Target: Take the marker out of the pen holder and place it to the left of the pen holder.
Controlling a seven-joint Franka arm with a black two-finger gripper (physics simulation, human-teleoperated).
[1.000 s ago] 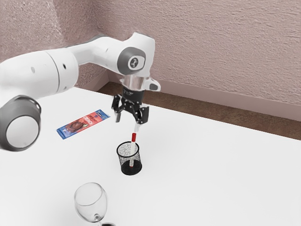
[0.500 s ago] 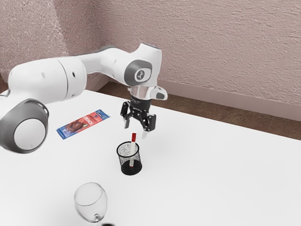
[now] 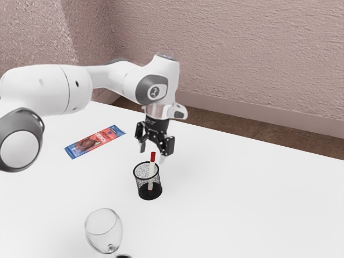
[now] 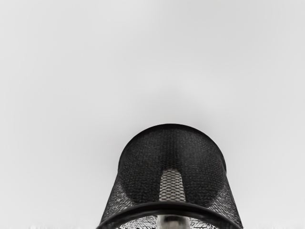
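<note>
My gripper (image 3: 152,152) is above the pen holder in the exterior view, its two fingers apart and pointing down. The marker (image 3: 151,170) stands nearly upright in the black mesh pen holder (image 3: 149,183), leaning slightly, its red end above the rim. That red end appears just below the gripper, in line with the gap between the fingers; the exact depth is hard to judge. In the wrist view the pen holder (image 4: 143,167) is close under the hand, and the pale marker (image 4: 171,186) shows through its mesh.
A blue and red chocolate wrapper (image 3: 94,142) lies flat on the white table (image 3: 247,199), toward the exterior view's left. A clear wine glass (image 3: 104,232) is near that view's lower edge.
My hand has come lower, shifting toward the exterior view's right and then partway back to its left. The marker and pen holder have stayed put.
</note>
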